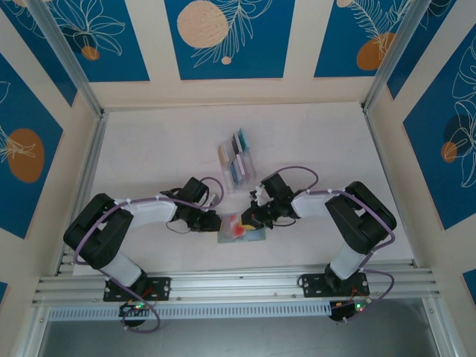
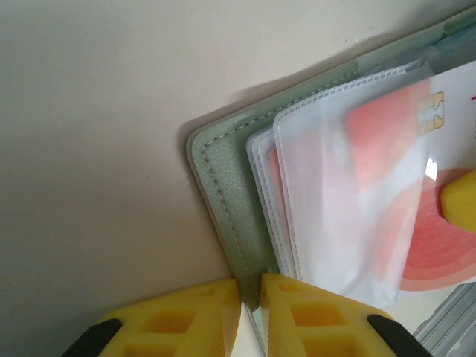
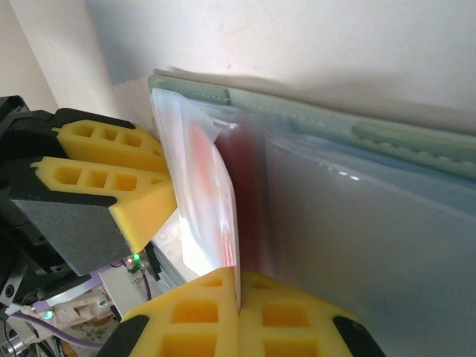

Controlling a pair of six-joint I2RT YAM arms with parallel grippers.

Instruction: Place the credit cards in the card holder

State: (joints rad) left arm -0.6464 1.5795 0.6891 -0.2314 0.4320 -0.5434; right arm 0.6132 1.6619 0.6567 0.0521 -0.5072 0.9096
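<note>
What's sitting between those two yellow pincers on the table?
The sage-green folding card holder lies open between them, with a red-and-white plastic card partly tucked into its frosted sleeve. The left wrist view shows it best.

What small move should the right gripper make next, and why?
Probably slide the red card a little deeper into the clear pocket. The right gripper pinches the card's edge, part of the card lies outside the pocket, and the left gripper pinches the green cover of the card holder.
</note>
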